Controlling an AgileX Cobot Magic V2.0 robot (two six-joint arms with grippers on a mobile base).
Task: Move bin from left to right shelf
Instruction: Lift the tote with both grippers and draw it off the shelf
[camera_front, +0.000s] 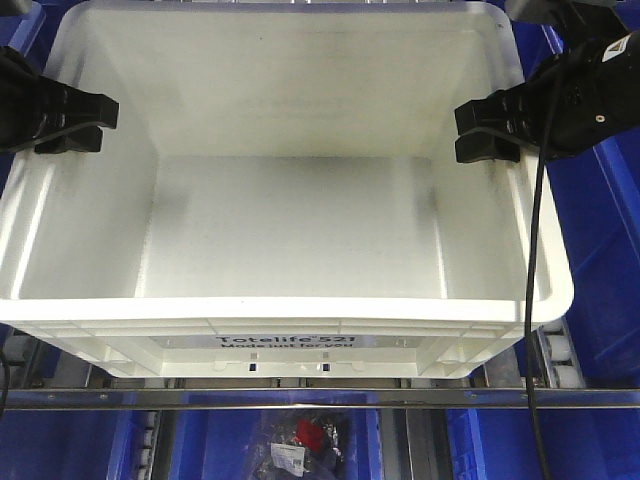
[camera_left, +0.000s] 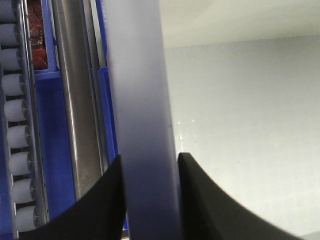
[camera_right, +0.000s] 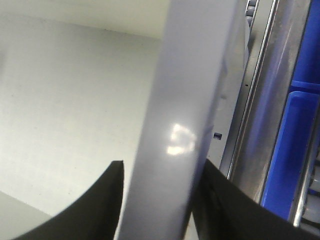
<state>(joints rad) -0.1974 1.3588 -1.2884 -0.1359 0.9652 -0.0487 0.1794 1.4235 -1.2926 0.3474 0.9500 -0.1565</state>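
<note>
The white bin (camera_front: 290, 240) fills the front view, empty, with its black "Totelife 521" print facing me. My left gripper (camera_front: 85, 125) is shut on the bin's left rim (camera_left: 142, 125), one black finger (camera_left: 100, 205) outside the wall and the other inside. My right gripper (camera_front: 478, 130) is shut on the bin's right rim (camera_right: 185, 115) in the same way, its fingers (camera_right: 90, 210) straddling the wall. Below the bin's front runs a shiny steel bar (camera_front: 300, 398) of a roller rack. I cannot tell whether this level is the right shelf.
Blue bins (camera_front: 600, 260) stand close on both sides and below. A roller rail (camera_left: 15, 125) and a steel post (camera_left: 75, 125) run just outside the left wall; a steel rail (camera_right: 270, 115) and blue bin (camera_right: 295, 150) flank the right wall. A clear bag holding something red (camera_front: 305, 440) lies below.
</note>
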